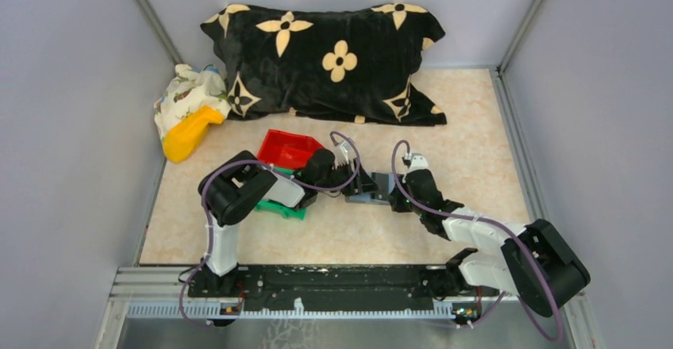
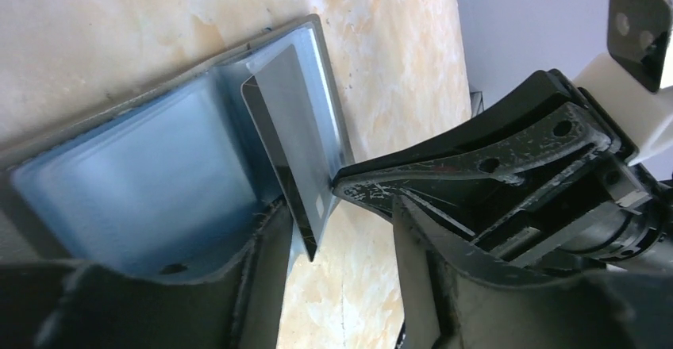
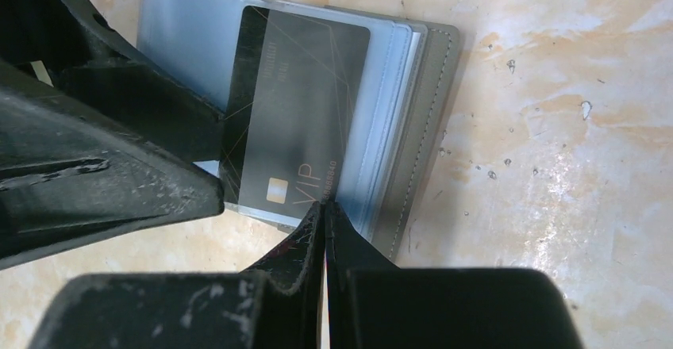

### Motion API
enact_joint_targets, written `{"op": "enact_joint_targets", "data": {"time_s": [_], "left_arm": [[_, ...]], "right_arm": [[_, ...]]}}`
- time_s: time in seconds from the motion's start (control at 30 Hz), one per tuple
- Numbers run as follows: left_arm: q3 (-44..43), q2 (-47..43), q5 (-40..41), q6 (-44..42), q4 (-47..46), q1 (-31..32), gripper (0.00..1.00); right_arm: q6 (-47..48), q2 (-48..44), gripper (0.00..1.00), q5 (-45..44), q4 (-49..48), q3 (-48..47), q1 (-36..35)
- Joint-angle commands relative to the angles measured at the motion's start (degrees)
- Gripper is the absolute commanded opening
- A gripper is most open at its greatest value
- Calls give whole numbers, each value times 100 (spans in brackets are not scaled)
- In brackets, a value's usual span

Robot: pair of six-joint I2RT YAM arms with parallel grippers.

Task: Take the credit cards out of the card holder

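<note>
The card holder (image 1: 381, 184) lies open on the table between both grippers, its blue-grey plastic sleeves (image 2: 143, 174) facing up inside a grey stitched cover (image 3: 421, 127). A dark credit card (image 3: 298, 119) marked VIP with a gold chip sticks partly out of a sleeve and tilts up (image 2: 290, 143). My left gripper (image 2: 340, 222) is open, and the card's lower corner sits between its fingers, close to the left finger (image 2: 266, 278). My right gripper (image 3: 325, 206) is shut, with its tips pressing on the holder's near edge beside the card.
A red bin (image 1: 287, 147) and a green bin (image 1: 279, 208) sit by the left arm. A black flowered pillow (image 1: 333, 55) lies along the back, with a yellow object (image 1: 186, 135) and a printed cloth (image 1: 186, 91) at the back left. Grey walls enclose the table.
</note>
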State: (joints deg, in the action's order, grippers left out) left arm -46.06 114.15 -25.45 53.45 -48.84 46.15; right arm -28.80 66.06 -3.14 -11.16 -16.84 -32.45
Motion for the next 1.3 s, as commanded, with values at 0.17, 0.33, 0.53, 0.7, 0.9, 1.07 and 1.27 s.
{"op": "enact_joint_targets", "data": {"time_s": [0.17, 0.33, 0.53, 0.7, 0.9, 1.07, 1.27], "left_arm": [[-55, 235, -62, 169, -257, 61, 13], [-56, 219, -90, 161, -241, 61, 0], [-1, 94, -33, 68, -125, 47, 0], [144, -259, 176, -137, 107, 27, 0], [228, -596, 264, -317, 340, -41, 0], [404, -745, 200, -289, 232, -160, 0], [583, -1068, 207, -426, 348, -291, 0]], "right_arm": [[-64, 27, 0, 111, -263, 111, 98], [-60, 22, 0, 120, -272, 119, 111], [-65, 43, 0, 112, -306, 137, 135], [-73, 62, 0, 131, -325, 137, 168], [-66, 74, 0, 159, -334, 137, 206], [-70, 99, 0, 164, -352, 137, 222], [-74, 117, 0, 175, -356, 137, 239]]}}
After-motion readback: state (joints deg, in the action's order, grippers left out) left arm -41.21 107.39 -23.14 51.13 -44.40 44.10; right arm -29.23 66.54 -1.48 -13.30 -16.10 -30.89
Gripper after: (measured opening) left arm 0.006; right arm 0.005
